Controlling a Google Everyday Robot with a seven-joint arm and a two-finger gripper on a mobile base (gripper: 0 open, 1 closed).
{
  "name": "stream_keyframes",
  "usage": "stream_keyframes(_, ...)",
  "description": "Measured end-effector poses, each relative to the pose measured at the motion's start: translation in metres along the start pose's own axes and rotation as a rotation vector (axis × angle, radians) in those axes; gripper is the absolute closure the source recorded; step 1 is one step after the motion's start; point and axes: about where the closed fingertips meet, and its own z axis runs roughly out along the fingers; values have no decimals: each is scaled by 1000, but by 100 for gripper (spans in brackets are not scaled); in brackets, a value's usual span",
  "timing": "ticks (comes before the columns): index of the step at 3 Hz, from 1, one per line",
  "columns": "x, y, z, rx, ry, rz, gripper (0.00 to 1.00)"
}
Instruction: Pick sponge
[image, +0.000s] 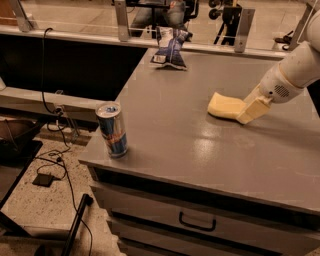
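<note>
The sponge (225, 106) is a pale yellow foam block lying flat on the grey table (200, 150), right of centre. My gripper (250, 111) comes in from the right on a white arm and sits low at the sponge's right end, touching or overlapping it. One cream finger (255, 110) shows in front of the sponge's right end; the other is hidden.
A blue and silver drink can (112, 129) stands upright near the table's front left corner. A blue chip bag (170, 47) lies at the far edge. A drawer handle (197, 222) is below the front edge. Cables lie on the floor at left.
</note>
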Motion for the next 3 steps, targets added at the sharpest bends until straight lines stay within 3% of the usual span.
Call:
stream_keyframes(1,-16,7,-14,-15,-50,-6,100)
stream_keyframes(2,-38,19,-39,-2,-97,-28,100)
stream_keyframes(3,-38,19,-39,-2,-97,-28,100)
